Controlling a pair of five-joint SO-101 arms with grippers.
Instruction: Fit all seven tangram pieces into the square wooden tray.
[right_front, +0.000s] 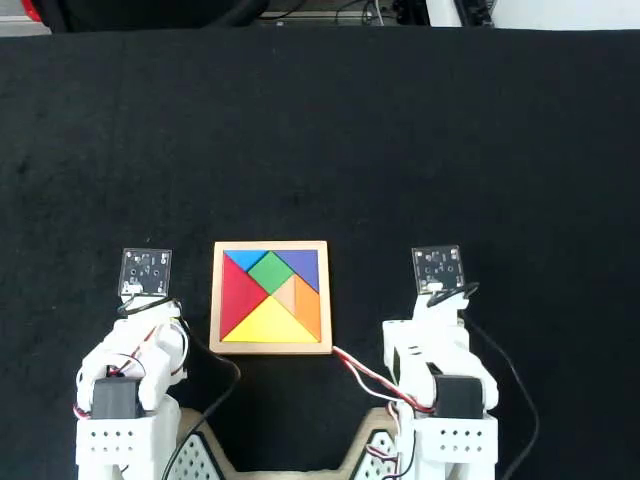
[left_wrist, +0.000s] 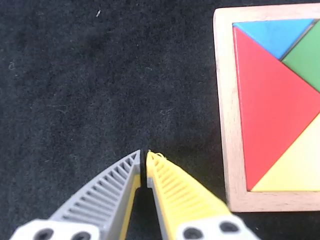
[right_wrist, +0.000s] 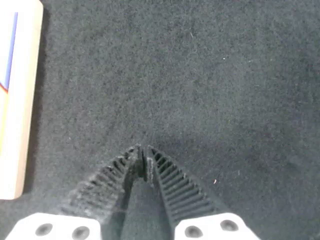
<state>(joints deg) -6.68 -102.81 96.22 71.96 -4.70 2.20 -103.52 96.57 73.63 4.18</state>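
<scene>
Black cloth (right_front: 320, 130) from edge to edge, dark and even. Over on the left, left gripper (left_wrist: 143, 167) low over the cloth, fingers pressed together, gripping nothing, just beside the wooden tray (left_wrist: 223, 100) without touching it.

Centre now: tray square between the two arms, packed wall to wall. Red triangle (right_front: 240, 292), blue triangle (right_front: 243, 260), yellow triangle (right_front: 268, 322), green square (right_front: 270, 272), peach triangle (right_front: 287, 297), purple piece (right_front: 302, 263), orange piece (right_front: 310, 310). Seven counted, no gap on show; looks like job done. Best handling from here: hands off, check for flush seating, and press down with closed tips only on a raised corner.

Further right, red-and-white wire (right_front: 360, 368) running by the tray's near corner, worth dodging on any swing. Right gripper (right_wrist: 142, 160) closed as well, empty, apart from the tray's rim.
</scene>
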